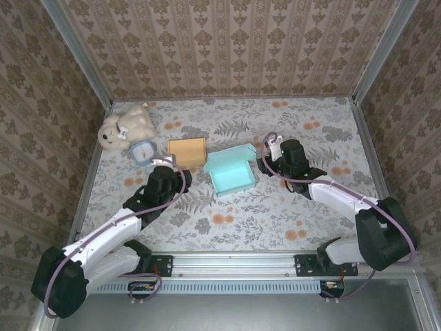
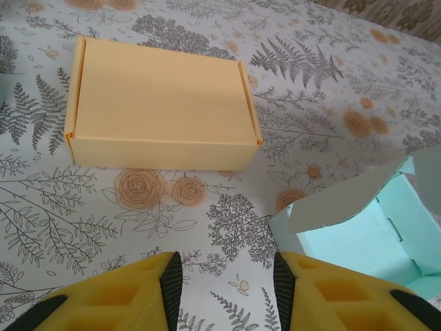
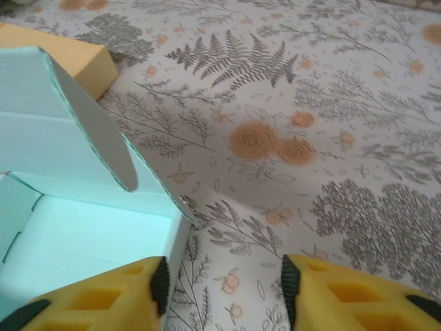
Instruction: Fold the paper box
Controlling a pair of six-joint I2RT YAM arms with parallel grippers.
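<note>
The paper box (image 1: 233,172) is teal and lies open in the middle of the table, its lid flap raised at the far side. In the left wrist view its open tray and a loose flap (image 2: 372,214) sit to the right of my left gripper (image 2: 227,279), which is open over bare tablecloth. My left gripper (image 1: 185,179) stands just left of the box. My right gripper (image 1: 264,163) is at the box's right side. It (image 3: 224,283) is open, the box's right wall (image 3: 176,241) standing just inside its left finger and the curved lid tab (image 3: 96,131) raised above.
A closed orange box (image 1: 187,149) lies just behind and left of the teal one, also seen as the orange box (image 2: 158,114). A cream plush toy (image 1: 127,125) and a small blue-rimmed item (image 1: 143,149) sit at the far left. Patterned walls enclose the table.
</note>
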